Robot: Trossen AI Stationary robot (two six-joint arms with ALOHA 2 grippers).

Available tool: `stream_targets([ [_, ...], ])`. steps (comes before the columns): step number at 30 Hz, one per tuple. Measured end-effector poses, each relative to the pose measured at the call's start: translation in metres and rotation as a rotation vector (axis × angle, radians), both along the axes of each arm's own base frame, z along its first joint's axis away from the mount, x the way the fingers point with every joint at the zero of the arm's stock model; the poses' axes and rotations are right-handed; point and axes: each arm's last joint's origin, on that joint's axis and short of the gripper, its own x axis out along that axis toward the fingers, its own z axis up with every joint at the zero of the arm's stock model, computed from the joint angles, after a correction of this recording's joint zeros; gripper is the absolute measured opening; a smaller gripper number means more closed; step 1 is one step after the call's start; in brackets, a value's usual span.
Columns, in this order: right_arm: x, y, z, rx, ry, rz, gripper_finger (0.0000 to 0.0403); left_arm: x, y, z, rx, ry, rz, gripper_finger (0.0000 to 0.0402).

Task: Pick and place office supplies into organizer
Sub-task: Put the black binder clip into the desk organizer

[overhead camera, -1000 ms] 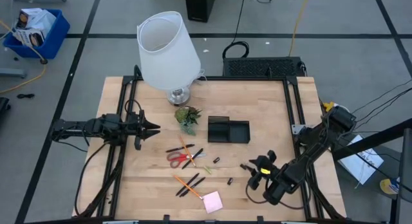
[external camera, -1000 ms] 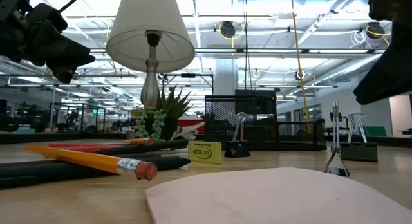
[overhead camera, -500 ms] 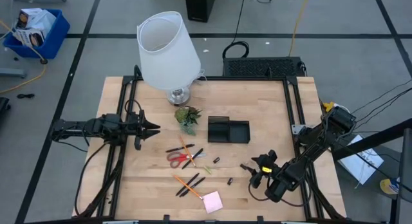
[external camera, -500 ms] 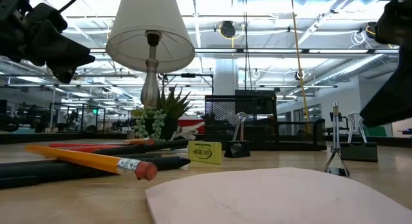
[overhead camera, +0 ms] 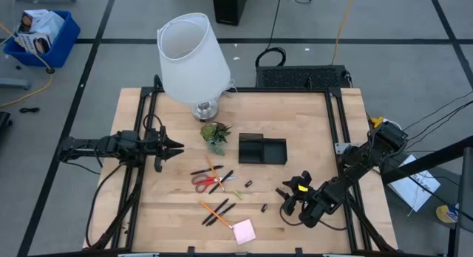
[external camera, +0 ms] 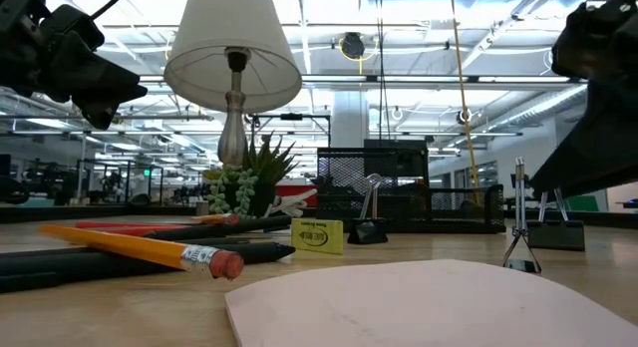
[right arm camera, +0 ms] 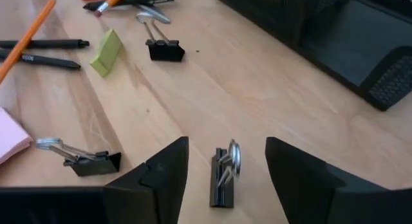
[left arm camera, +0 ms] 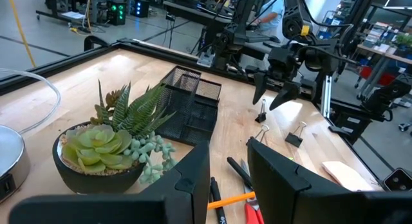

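My right gripper [right arm camera: 226,147] is open, low over the table's near right. Its fingers stand on either side of a small black binder clip [right arm camera: 223,179] that stands upright on the wood, untouched. Two more clips [right arm camera: 165,50] [right arm camera: 84,161] lie nearby, beside the yellow-green piece [right arm camera: 105,52] and the pink sticky pad [overhead camera: 243,230]. Red-handled scissors [overhead camera: 201,181] and pens [overhead camera: 218,211] lie mid-table. The black organizer [overhead camera: 261,150] stands beyond them. My left gripper [overhead camera: 174,146] hovers open at the left.
A white-shaded lamp [overhead camera: 191,57] and a small green plant [overhead camera: 215,134] stand at the far left of the organizer. The right arm [overhead camera: 355,172] reaches in from the table's right edge.
My right gripper has come down and a little toward the table's left, onto the spot of the nearest binder clip. Nothing on the table has moved.
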Motion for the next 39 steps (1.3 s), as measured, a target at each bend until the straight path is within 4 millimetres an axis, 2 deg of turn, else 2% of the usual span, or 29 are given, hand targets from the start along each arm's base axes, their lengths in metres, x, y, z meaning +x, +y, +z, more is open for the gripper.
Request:
stream_targets([
  [10,0.0,-0.002,-0.001,-0.001,0.024,0.001,0.0145,0.0,0.0,0.0,0.0,0.0,0.0,0.0108],
  [26,0.0,-0.002,-0.001,-0.016,0.03,0.013,0.0011,0.0,0.0,0.0,0.0,0.0,0.0,0.0108],
  [33,0.005,-0.008,-0.001,-0.065,0.04,0.013,0.0016,0.0,0.0,0.0,0.0,0.0,0.0,0.0108],
  [39,0.023,-0.022,0.002,-0.159,0.053,0.043,0.0006,0.0,0.0,0.0,0.0,0.0,0.0,0.0108],
])
